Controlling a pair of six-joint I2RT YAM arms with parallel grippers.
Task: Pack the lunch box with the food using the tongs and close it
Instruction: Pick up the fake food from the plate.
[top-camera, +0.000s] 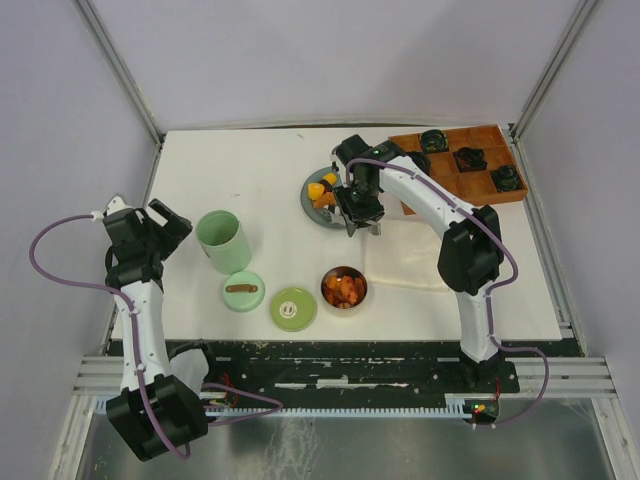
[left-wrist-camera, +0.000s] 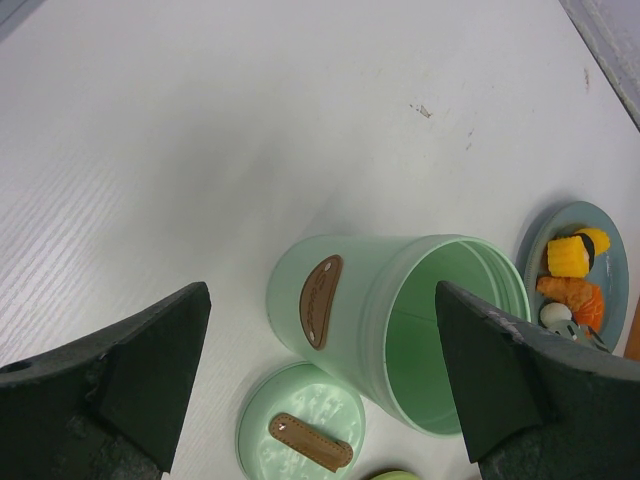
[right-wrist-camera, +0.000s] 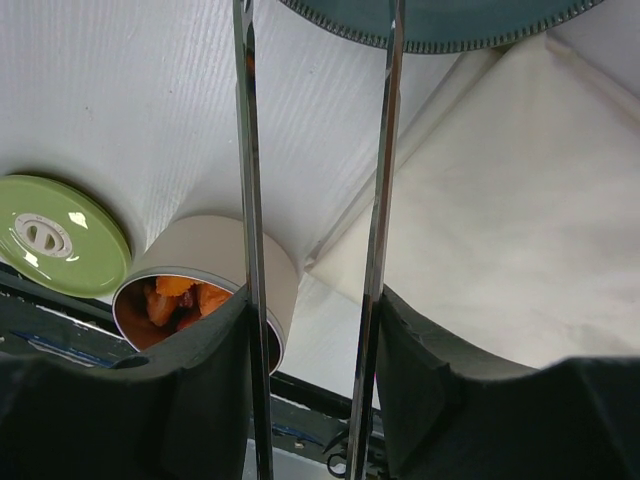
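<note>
The mint-green canister (top-camera: 222, 240) (left-wrist-camera: 400, 320) of the lunch box stands open at left, with its brown-handled flat lid (top-camera: 243, 291) (left-wrist-camera: 300, 430) lying beside it. The small steel bowl (top-camera: 344, 288) (right-wrist-camera: 205, 270) holds orange and red-brown food. Its lime-green lid (top-camera: 293, 308) (right-wrist-camera: 55, 235) lies next to it. More food (top-camera: 322, 190) (left-wrist-camera: 570, 275) sits on the grey-blue plate (top-camera: 306, 196) (right-wrist-camera: 450, 25). My right gripper (top-camera: 362, 212) (right-wrist-camera: 315, 300) holds the silver tongs (right-wrist-camera: 245, 180), beside the plate; their tips are out of view. My left gripper (top-camera: 165, 222) (left-wrist-camera: 322, 290) is open, left of the canister.
A folded cream cloth (top-camera: 410, 265) (right-wrist-camera: 520, 200) lies under the right arm. A compartmented wooden tray (top-camera: 465, 165) with dark objects sits at the back right. The table's near edge runs just in front of the bowl and lids.
</note>
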